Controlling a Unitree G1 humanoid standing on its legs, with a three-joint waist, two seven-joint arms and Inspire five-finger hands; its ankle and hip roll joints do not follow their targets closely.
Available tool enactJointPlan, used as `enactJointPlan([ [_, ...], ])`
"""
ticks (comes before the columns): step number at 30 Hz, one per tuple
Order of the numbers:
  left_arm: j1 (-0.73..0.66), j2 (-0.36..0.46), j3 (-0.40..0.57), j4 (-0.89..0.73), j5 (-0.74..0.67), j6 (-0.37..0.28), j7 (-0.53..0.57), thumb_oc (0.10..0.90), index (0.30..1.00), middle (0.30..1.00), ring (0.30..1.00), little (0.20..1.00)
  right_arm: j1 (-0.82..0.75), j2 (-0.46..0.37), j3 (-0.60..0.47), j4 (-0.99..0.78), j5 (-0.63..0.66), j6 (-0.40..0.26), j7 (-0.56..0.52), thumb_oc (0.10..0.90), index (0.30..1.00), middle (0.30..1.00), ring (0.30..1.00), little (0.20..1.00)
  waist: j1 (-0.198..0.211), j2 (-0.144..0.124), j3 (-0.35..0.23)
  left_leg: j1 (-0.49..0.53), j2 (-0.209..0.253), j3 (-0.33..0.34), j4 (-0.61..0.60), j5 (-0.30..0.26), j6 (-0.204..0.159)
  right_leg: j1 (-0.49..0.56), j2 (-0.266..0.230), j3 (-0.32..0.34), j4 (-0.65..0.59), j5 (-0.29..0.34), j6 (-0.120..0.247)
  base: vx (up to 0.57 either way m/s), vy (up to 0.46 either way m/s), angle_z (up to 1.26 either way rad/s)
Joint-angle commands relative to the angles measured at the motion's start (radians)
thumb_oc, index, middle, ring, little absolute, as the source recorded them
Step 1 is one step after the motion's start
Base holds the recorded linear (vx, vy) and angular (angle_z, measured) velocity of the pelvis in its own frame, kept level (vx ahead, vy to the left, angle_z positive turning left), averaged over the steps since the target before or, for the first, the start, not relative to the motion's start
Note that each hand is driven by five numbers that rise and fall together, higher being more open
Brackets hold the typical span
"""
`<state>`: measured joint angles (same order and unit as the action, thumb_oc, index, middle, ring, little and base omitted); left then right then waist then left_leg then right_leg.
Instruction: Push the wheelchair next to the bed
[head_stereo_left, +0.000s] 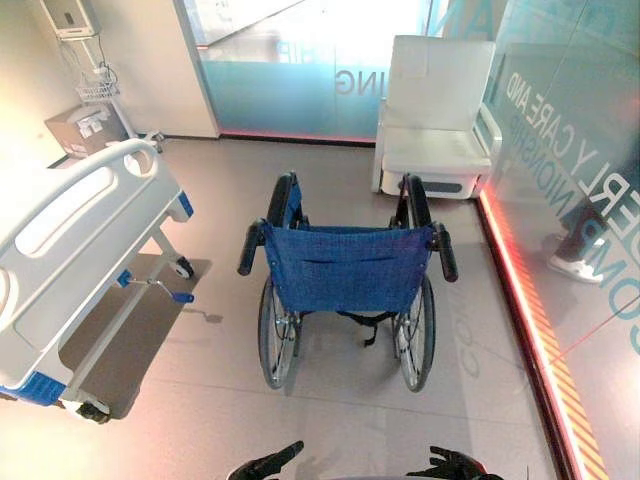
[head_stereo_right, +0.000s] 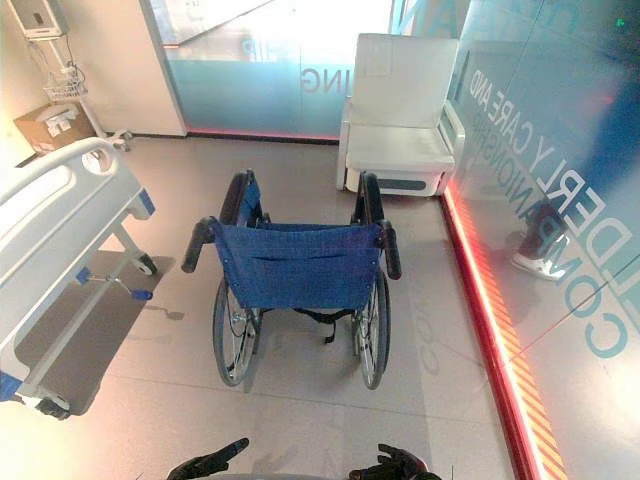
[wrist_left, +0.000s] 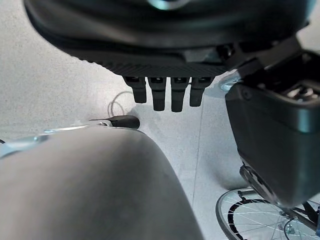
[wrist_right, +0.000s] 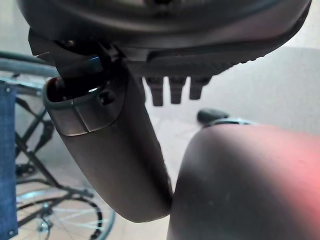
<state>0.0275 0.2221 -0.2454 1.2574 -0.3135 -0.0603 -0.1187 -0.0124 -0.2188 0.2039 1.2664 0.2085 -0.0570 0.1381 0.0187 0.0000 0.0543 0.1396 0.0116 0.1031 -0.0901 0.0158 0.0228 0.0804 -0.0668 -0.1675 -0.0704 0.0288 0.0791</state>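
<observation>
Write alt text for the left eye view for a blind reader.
A blue wheelchair stands mid-floor, its back to the robot; the left hand and right hand show at the bottom edge, short of its handles. A white bed lies to the left, a white armchair beyond.

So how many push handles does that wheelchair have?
2, both black. The left handle sticks out from the upper left corner of the wheelchair, beside its blue back. The right handle sticks out from the upper right corner. None looks hidden.
</observation>
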Motion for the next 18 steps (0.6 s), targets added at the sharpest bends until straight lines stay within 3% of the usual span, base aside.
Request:
enactJointPlan([
  [1, -0.094, -0.044, 0.023, 0.021, -0.028, -0.055, 0.013, 0.8, 0.9, 0.9, 0.9, 0.9, -0.075, 0.022, 0.026, 0.009, 0.018, -0.03, -0.002, 0.8, 0.9, 0.9, 0.9, 0.9, 0.003, -0.028, 0.005, -0.007, -0.059, -0.014, 0.019, -0.034, 0.003, 0.018, 0.017, 0.009, 0.035, 0.011, -0.015, 0.0, 0.0, 0.0],
  [10, -0.104, -0.018, 0.105, 0.009, -0.152, -0.063, 0.126, 0.8, 0.9, 0.9, 0.9, 0.9, -0.064, 0.002, 0.005, 0.009, 0.033, -0.028, -0.01, 0.8, 0.9, 0.9, 0.9, 0.9, 0.002, -0.022, 0.003, 0.003, -0.059, -0.01, 0.009, -0.027, 0.0, 0.03, 0.015, 0.001, 0.024, 0.013, -0.012, 0.0, 0.003, 0.0],
  [15, -0.111, 0.031, 0.133, -0.068, -0.127, -0.089, 0.169, 0.8, 0.9, 0.9, 0.9, 0.9, -0.071, -0.047, -0.038, -0.025, 0.06, -0.004, -0.053, 0.8, 0.9, 0.9, 0.9, 0.9, 0.007, -0.014, 0.005, 0.001, -0.057, -0.009, 0.008, -0.022, -0.004, 0.037, 0.012, -0.011, 0.016, 0.016, -0.009, 0.0, 0.005, 0.01],
  [18, -0.131, 0.119, 0.158, -0.18, -0.078, -0.04, 0.234, 0.8, 0.9, 0.9, 0.9, 0.9, -0.087, -0.115, -0.083, -0.065, 0.052, 0.021, -0.115, 0.8, 0.9, 0.9, 0.9, 0.9, 0.014, -0.006, 0.01, -0.001, -0.057, -0.009, 0.006, -0.017, -0.005, 0.037, 0.01, -0.018, 0.013, 0.019, -0.007, -0.01, 0.011, 0.01],
])
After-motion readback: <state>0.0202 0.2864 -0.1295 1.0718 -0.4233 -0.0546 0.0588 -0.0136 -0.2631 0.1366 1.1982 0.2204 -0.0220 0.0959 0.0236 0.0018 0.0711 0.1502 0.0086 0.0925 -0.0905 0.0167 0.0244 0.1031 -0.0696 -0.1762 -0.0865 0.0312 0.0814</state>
